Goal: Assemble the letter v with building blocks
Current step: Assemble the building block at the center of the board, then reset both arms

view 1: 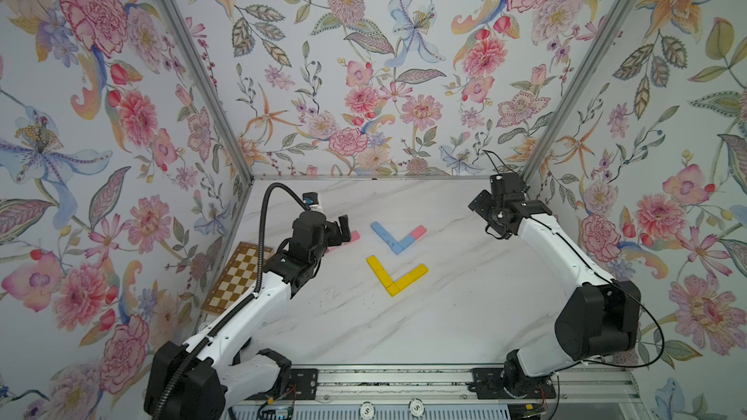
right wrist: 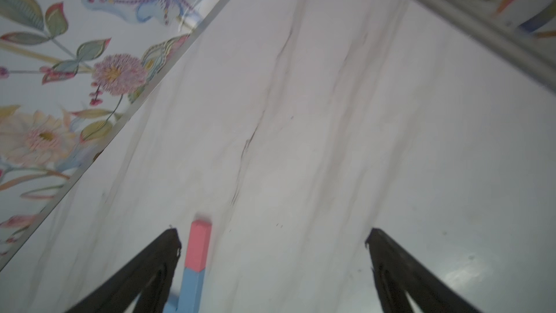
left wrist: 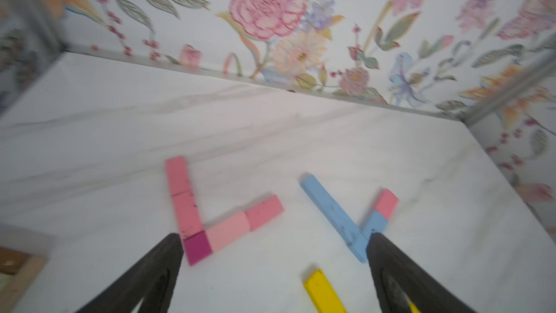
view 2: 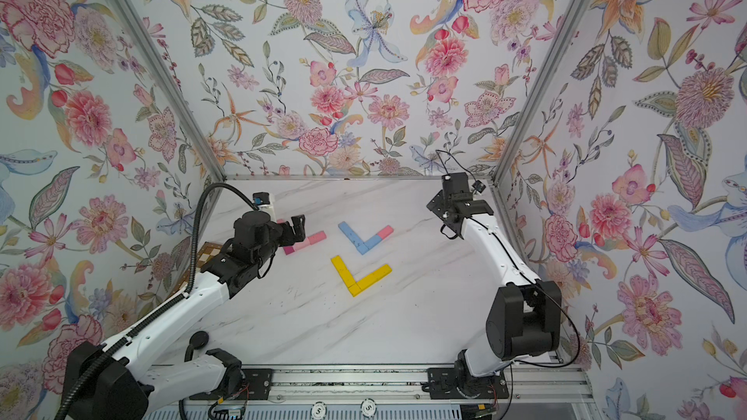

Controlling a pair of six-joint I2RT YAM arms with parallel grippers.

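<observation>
Left gripper (left wrist: 275, 236) wide, empty, beside matte pink brick V (left wrist: 210, 224), table's 9 o'clock. Right gripper (right wrist: 273, 231) wide, seemingly empty, 2 o'clock of blue-and-pink brick V (view 1: 398, 238).

pink blocks (view 1: 355, 236) mostly hidden behind left arm (view 1: 307, 236)

Left arm (view 1: 242, 313) stretched forward, left gripper (left wrist: 276, 248) spread wide, empty, right arm (view 1: 553, 244) stretched forward, right gripper (right wrist: 273, 236) spread wide, empty.

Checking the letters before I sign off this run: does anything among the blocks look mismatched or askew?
Yes: the blue V finishes one arm with a pink block, so that letter is two-coloured. The pink V likewise has a magenta block at its corner. The yellow V is uniform.
</observation>
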